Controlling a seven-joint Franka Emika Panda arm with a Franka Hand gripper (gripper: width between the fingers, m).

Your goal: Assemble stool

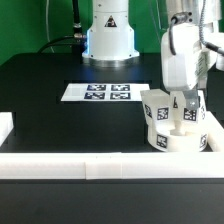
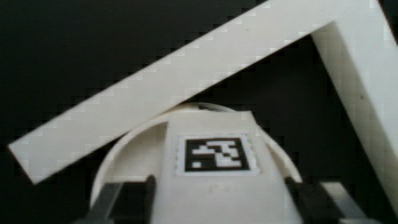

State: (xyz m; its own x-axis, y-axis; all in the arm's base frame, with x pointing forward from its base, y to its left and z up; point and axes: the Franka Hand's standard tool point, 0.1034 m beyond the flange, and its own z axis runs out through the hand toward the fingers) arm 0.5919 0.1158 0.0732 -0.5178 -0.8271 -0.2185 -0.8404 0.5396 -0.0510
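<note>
The stool seat (image 1: 178,138) sits on the black surface (image 1: 60,125) at the exterior view's right, pushed into the corner where the long front rail (image 1: 90,166) meets the short rail on that side (image 1: 214,128); that corner most likely serves as a stop, so the round part cannot slide or turn away while a leg is pressed or screwed into it. The gripper (image 1: 183,108) hangs directly over the seat and holds a leg (image 2: 221,150) upright, its fingers closed narrowly on the leg's two sides. In the wrist view the dark fingertips (image 2: 121,197) flank the tagged block, and the two rails spread out beyond it in a V, which confirms how deep in the corner the work is. The upright hold looks chosen to line the leg up with a socket in the seat's top; whether the leg's end is already seated or merely touching cannot be told from either view. The seat is a thick, white, round plastic part with black-and-white square tags on its outer wall, and at least one blocky tagged leg (image 1: 152,108) stands up from it on the side toward the exterior view's left. The held leg is the same matte white with a square tag on its face. Well apart, near the middle of the surface, lies the marker board (image 1: 97,92), and behind it stands the arm's base (image 1: 108,38).
</note>
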